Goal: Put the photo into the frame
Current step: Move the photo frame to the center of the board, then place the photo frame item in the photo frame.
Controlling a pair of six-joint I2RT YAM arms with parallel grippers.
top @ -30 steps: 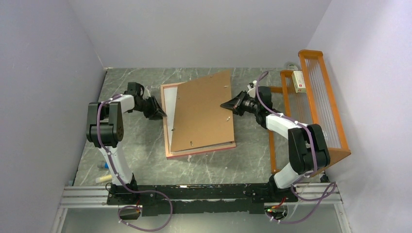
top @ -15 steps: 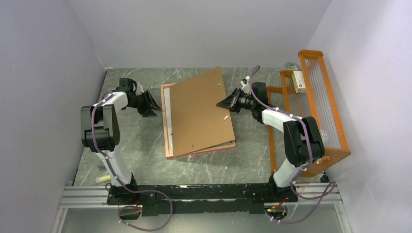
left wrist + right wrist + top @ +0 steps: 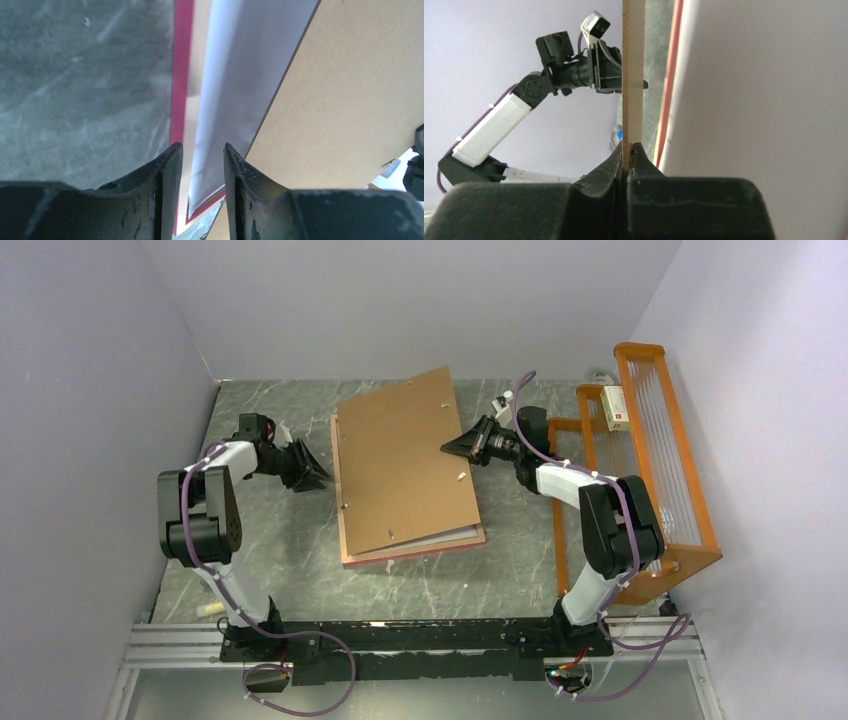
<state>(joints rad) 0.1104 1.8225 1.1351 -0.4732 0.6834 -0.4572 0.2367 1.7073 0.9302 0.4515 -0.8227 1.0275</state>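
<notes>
top view: frame (image 3: 415, 553) lies flat mid-picture on the table (image 3: 270, 550), pink rim showing along its left and lower edges. a brown backing board (image 3: 405, 465) sits over it, skewed, with its upper corner poking past the frame's top edge. right gripper (image 3: 452, 449) comes in from the right, at the board's right edge. left gripper (image 3: 318, 477) sits just left of the frame, apart from it as far as i can tell. orange wire rack (image 3: 660, 440) far right, not involved.

left wrist view: jaws part way open, narrow gap, nothing between them. straight ahead in the centre, the photo (image 3: 235, 90) lies white back up inside the frame, beside the pink rim at its left. the board's edge hangs over it from the right and covers the rest. a wide strip of the photo is uncovered.

right wrist view: jaws pinched tight on the board's thin edge, board seen edge-on running up the middle. thin red line of the frame just right of it. the pale surface filling the right side, can't tell what it is.

what could go wrong, my guess: the board is crooked, so if lowered like this it likely lands on the rim instead of in the recess. sliding it straight could drag the photo out of place, since nothing pins the photo. the pinch is right at the edge, so the board could slip or swing. the left gripper is near enough to bump the frame.
</notes>
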